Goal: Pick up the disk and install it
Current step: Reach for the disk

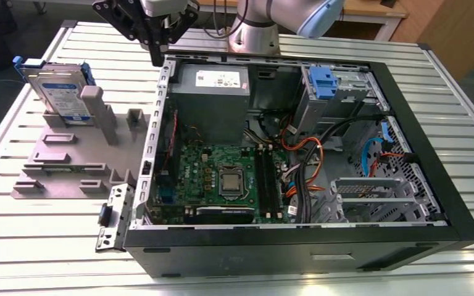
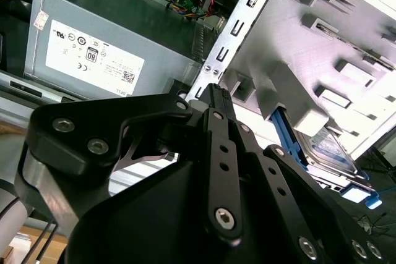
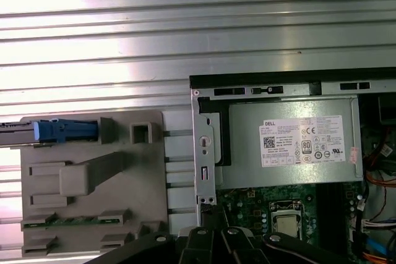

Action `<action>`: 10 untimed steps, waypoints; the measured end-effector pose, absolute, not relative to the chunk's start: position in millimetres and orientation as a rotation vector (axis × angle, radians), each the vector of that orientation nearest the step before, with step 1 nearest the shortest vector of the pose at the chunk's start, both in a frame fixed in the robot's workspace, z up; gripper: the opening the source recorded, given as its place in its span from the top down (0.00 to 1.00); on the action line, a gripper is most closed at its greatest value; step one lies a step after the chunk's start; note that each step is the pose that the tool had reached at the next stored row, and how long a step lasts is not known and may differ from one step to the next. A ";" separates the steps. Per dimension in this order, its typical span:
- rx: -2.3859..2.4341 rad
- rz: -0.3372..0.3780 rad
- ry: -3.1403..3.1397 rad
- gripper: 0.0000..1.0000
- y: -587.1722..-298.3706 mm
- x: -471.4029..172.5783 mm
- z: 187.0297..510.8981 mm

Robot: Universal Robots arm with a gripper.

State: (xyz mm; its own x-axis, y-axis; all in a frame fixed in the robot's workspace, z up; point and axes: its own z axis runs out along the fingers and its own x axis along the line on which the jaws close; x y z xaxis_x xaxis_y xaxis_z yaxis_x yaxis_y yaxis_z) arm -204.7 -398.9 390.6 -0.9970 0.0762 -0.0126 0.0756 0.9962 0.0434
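Note:
The disk (image 1: 60,92), a silver drive with a white-and-blue label in a blue bracket, stands on edge in the grey fixture (image 1: 64,160) at the exterior view's left. It also appears as the disk (image 2: 328,149) behind a grey post, and edge-on as the disk (image 3: 62,131). My gripper (image 1: 155,58) hangs above the rear left corner of the open computer case (image 1: 434,154), to the right of the disk and apart from it. In the second wrist view the gripper (image 2: 213,91) has its fingers together with nothing between them.
Inside the case lie a grey power-supply box (image 1: 212,92) with a white sticker, a green motherboard (image 1: 220,179), loose cables and a drive bay with a small blue clip (image 1: 323,83). The grey fixture (image 3: 80,208) has several upright posts. Everything rests on a ribbed metal table (image 1: 23,246).

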 end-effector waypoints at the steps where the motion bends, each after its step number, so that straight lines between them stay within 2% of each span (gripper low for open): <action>1: 0.119 0.067 3.124 0.89 -398.9 -204.7 390.6; 10: 0.119 0.067 3.124 0.89 -399.0 -206.0 390.6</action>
